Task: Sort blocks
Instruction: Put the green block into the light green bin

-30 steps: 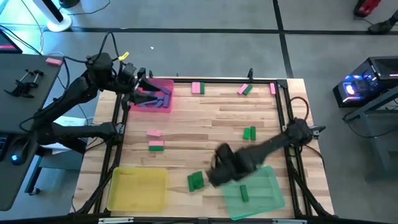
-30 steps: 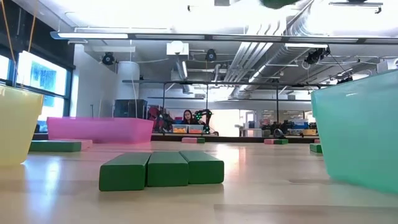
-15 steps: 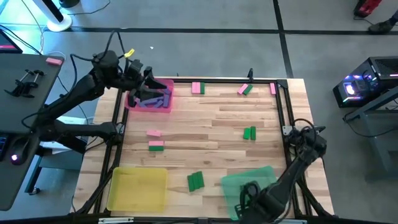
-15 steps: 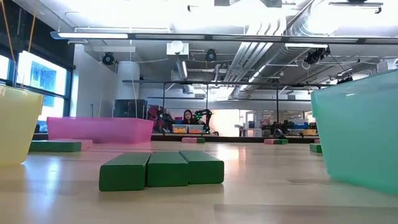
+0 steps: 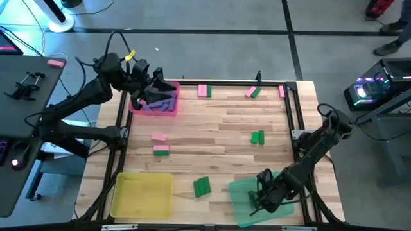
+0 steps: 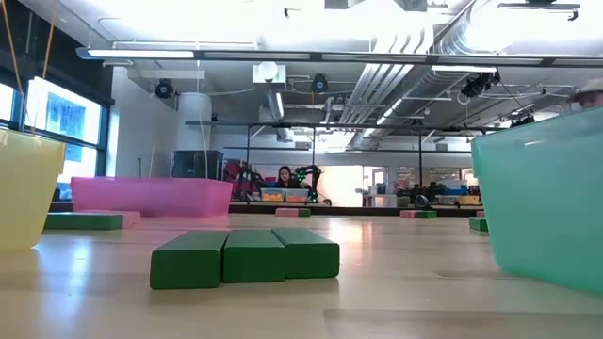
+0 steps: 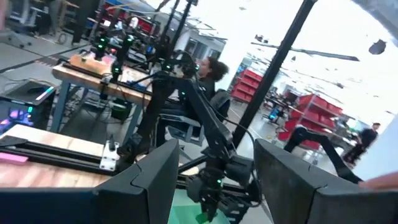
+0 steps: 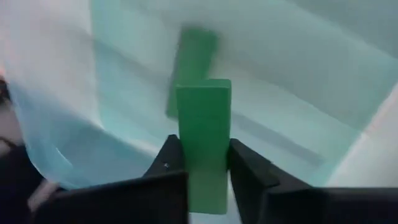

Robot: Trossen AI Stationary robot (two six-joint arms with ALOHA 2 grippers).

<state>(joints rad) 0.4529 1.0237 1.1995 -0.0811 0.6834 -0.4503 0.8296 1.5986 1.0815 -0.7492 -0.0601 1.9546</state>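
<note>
Looking down on the table [image 5: 212, 128], you see your right gripper [image 5: 260, 204] over the translucent green tray [image 5: 282, 187] at the near right corner, its fingers [image 8: 249, 171] clamped on a smooth, rectangular green block [image 8: 203, 140]. Another green block [image 8: 191, 65] lies flat on the tray floor under it.

Your left gripper [image 5: 156, 90] is over the pink tray [image 5: 172, 90] at the far left corner, which holds a heap of purple-blue blocks [image 5: 157, 106]. Its fingers [image 7: 143, 183] stand apart with nothing between them.

On the pale wood planks, three green blocks [image 6: 245, 257] lie side by side, touching, between the yellow tray [image 5: 142, 194] and the green one. A pink block [image 5: 158, 136] and a green one [image 5: 161, 150] lie near the left edge, and a green pair [image 5: 257, 136] sits toward the right. Along the far edge you have two pink blocks with a green one, a pink and green pair [image 5: 252, 93], and a pink block [image 5: 281, 92] at the corner.
</note>
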